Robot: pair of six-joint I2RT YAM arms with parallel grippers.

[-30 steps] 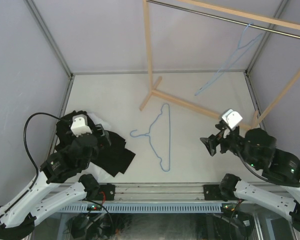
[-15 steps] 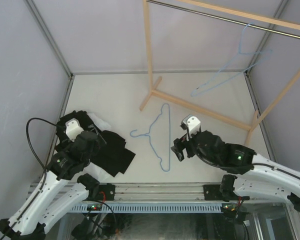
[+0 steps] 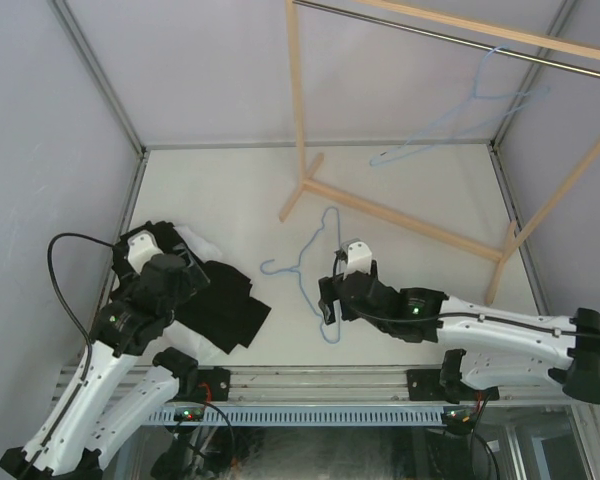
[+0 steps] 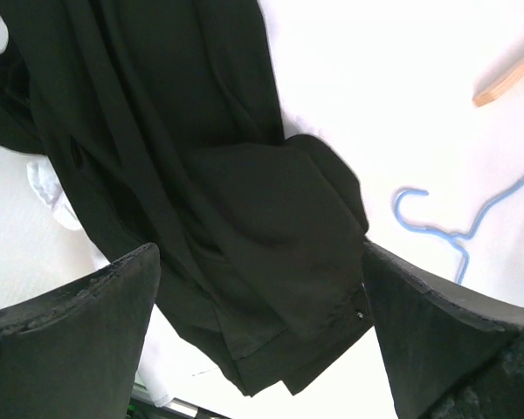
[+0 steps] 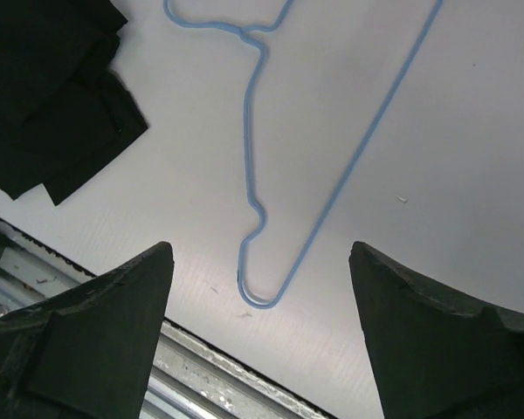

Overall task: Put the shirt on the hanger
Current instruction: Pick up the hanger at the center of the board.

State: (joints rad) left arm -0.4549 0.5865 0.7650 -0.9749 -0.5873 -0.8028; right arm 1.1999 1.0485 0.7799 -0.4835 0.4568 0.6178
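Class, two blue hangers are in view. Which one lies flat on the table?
The blue wire hanger beneath the open right gripper, flat on the white table. The other blue hanger hangs by its hook from the metal rail.

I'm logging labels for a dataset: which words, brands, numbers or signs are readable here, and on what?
None: no view shows readable text. The black garment, the white shirt peeking from beneath it, the blue hanger on the table and the wooden rack carry no lettering.

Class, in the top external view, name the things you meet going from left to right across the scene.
Black garment → blue hanger lying flat → blue hanger hanging up.
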